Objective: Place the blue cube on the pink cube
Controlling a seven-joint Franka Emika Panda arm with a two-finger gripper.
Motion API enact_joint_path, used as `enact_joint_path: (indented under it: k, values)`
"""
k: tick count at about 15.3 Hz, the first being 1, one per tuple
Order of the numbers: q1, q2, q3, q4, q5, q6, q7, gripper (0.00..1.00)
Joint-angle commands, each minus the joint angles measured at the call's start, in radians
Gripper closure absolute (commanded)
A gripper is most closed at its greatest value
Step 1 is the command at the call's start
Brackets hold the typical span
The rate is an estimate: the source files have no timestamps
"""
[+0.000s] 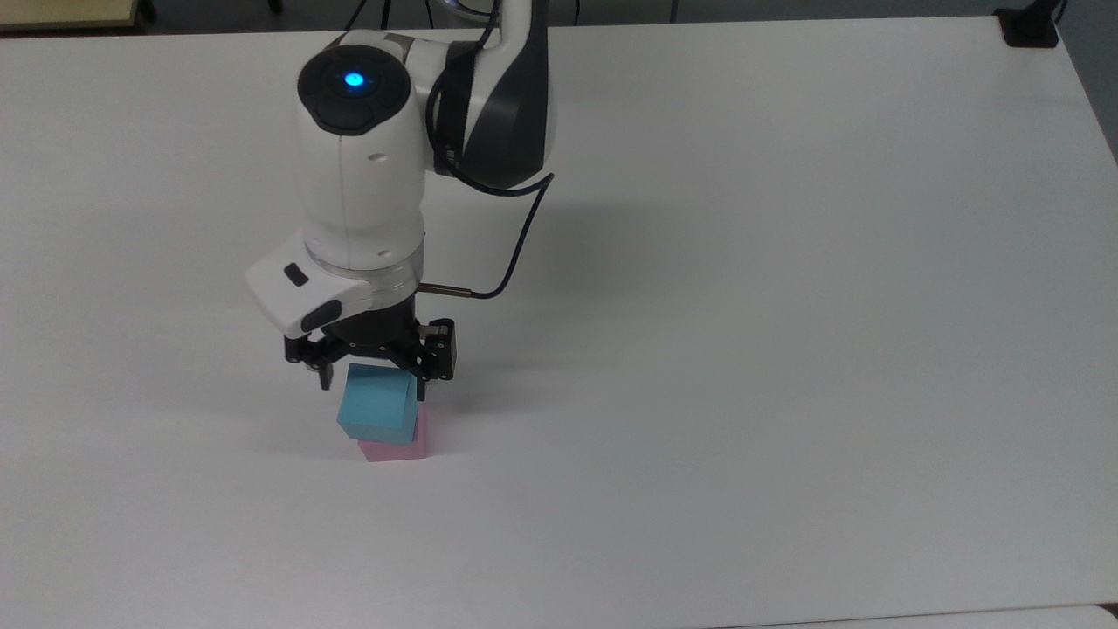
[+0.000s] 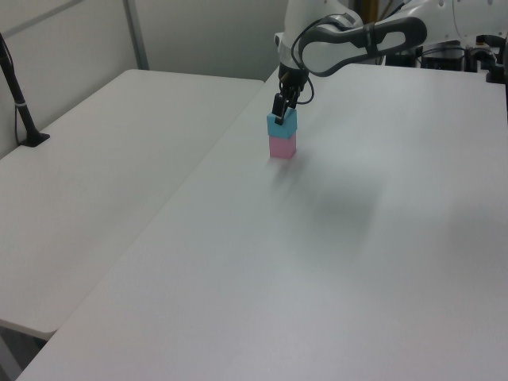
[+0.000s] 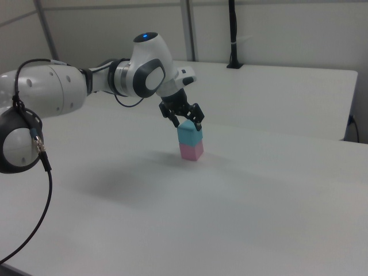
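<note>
On a plain white table (image 1: 786,349), the blue cube (image 1: 376,404) sits atop the pink cube (image 1: 397,445); the gripper (image 1: 371,377) hovers just above the blue cube, fingers spread apart and empty.

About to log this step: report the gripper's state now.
Gripper: open, holding nothing, fingers spread just above the blue cube, which sits on the pink cube.

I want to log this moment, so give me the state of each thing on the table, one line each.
blue cube: resting on top of the pink cube, turned slightly askew to it.
pink cube: flat on the white table, under the blue cube.
pincer: open, fingers straddling the blue cube's top, not clamping it.
</note>
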Motion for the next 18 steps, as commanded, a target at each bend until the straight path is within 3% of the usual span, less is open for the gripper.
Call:
enact_joint_path:
  k: [1, 4, 8, 9, 11, 15, 18]
  values:
    - [0.040, -0.024, -0.047, -0.002, 0.031, -0.008, 0.005, 0.00]
    - [0.078, -0.152, -0.039, -0.086, 0.019, -0.033, 0.080, 0.00]
    - [0.138, -0.473, -0.004, -0.340, -0.015, -0.213, 0.092, 0.00]
    - [0.115, -0.552, 0.064, -0.376, -0.073, -0.359, 0.094, 0.00]
    - [0.057, -0.629, 0.138, -0.422, -0.148, -0.475, 0.106, 0.00]
    - [-0.012, -0.777, 0.171, -0.545, -0.154, -0.497, 0.154, 0.00]
    - [-0.064, -0.794, 0.201, -0.550, -0.150, -0.528, 0.154, 0.00]
